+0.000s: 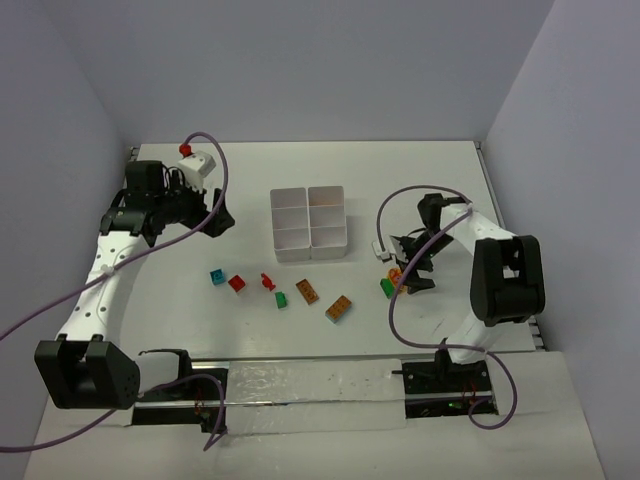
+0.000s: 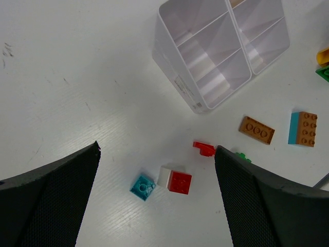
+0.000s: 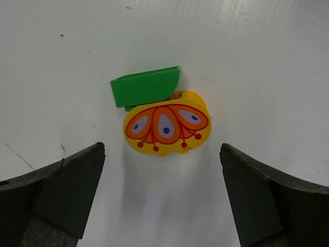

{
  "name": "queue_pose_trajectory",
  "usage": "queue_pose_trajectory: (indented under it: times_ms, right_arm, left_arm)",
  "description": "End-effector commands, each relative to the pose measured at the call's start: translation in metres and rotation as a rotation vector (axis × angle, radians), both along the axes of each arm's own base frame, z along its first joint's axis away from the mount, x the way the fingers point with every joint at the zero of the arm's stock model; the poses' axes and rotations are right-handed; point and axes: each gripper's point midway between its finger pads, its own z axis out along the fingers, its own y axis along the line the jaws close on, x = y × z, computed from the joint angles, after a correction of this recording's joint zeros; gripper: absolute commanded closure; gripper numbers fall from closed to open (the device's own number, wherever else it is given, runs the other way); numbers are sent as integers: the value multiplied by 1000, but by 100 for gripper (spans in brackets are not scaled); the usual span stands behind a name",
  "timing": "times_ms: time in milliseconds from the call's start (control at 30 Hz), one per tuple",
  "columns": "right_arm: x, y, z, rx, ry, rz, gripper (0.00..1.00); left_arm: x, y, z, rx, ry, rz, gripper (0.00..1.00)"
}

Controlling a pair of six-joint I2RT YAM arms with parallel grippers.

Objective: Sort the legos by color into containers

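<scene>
The legos lie scattered on the white table in front of the containers (image 1: pixel 309 222), a white six-compartment tray. From left to right they are teal (image 1: pixel 216 275), red-and-white (image 1: pixel 237 283), a small red one (image 1: pixel 267 281), green (image 1: pixel 282 299) and two orange-brown ones (image 1: pixel 307 291) (image 1: pixel 339 309). My left gripper (image 1: pixel 217 220) hovers open above and left of them. In the left wrist view, the teal lego (image 2: pixel 142 187) and the red one (image 2: pixel 175 180) show between its fingers. My right gripper (image 3: pixel 162 163) is open just short of a yellow printed piece (image 3: pixel 167 123) that touches a green piece (image 3: pixel 146 86).
The tray (image 2: pixel 221 49) stands mid-table with its compartments showing white, but for some orange-brown in the back right one. Grey walls close off the table on the left, back and right. Purple cables loop from both arms. A metal rail runs along the near edge between the arm bases.
</scene>
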Motion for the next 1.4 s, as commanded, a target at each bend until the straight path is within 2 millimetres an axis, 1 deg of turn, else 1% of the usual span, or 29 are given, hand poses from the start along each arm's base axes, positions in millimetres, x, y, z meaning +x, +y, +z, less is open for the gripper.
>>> queue_pose_trajectory:
  times_ms: [0, 67, 200, 333, 533, 667, 900, 1200, 1367]
  right_arm:
    - [26, 3, 2, -7, -58, -12, 0]
    - [26, 6, 1, -11, -68, 6, 0]
    - [20, 10, -3, -11, -77, 46, 0]
    - [16, 10, -10, -45, -97, 91, 0]
    - [11, 9, -18, -88, -86, 116, 0]
    - [14, 9, -18, -89, -112, 129, 0]
    - [12, 10, -20, -93, -134, 167, 0]
    - [12, 21, -18, -74, -161, 210, 0]
    - [10, 20, -20, -84, -171, 238, 0]
  left_arm:
    - [5, 0, 8, 15, -24, -5, 1]
    - [6, 0, 6, 22, -22, -4, 1]
    - [6, 2, 3, 33, -21, 4, 1]
    - [7, 3, 1, 39, -18, 8, 1]
    - [9, 3, 3, 42, -23, 10, 1]
    - [10, 5, 3, 47, -23, 17, 1]
    - [10, 5, -1, 47, -19, 23, 1]
    - [9, 6, -1, 52, -20, 29, 1]
    - [9, 7, 0, 55, -22, 33, 1]
